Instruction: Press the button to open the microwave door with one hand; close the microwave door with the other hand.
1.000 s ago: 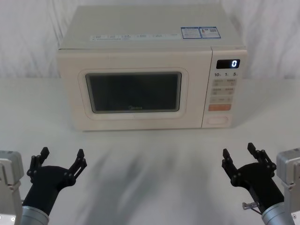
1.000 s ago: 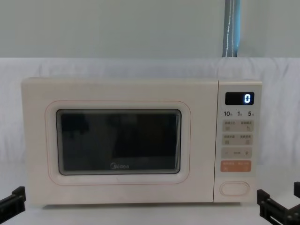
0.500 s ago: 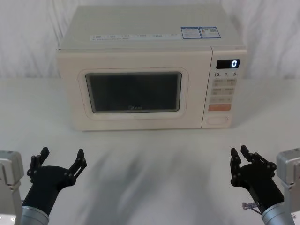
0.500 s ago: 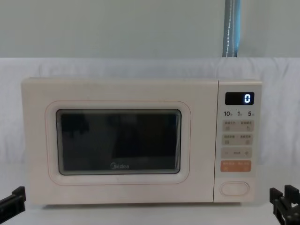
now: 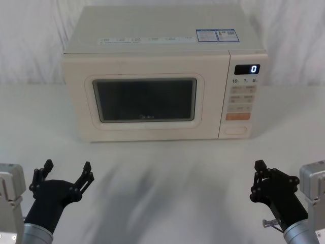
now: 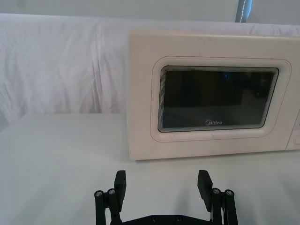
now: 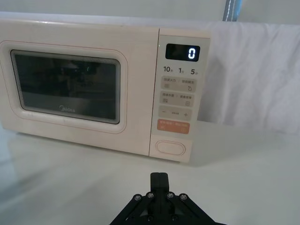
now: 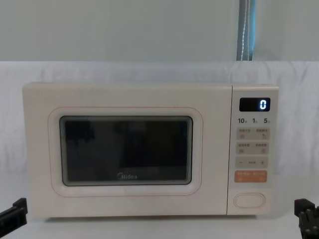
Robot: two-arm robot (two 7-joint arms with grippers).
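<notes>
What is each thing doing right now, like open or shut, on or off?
microwave door: shut, flush with the front.
button: not pressed, nothing touching it.
display: lit, showing 0.
left tool: open, low over the table, away from the microwave.
right tool: shut, facing the button, not touching.

microwave door (image 5: 144, 100) left of button (image 5: 236, 130), both grippers before microwave

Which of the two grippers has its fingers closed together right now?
The right gripper: its fingers are pinched into one point, low in front of the control panel. The left gripper has its fingers spread wide apart.
</notes>
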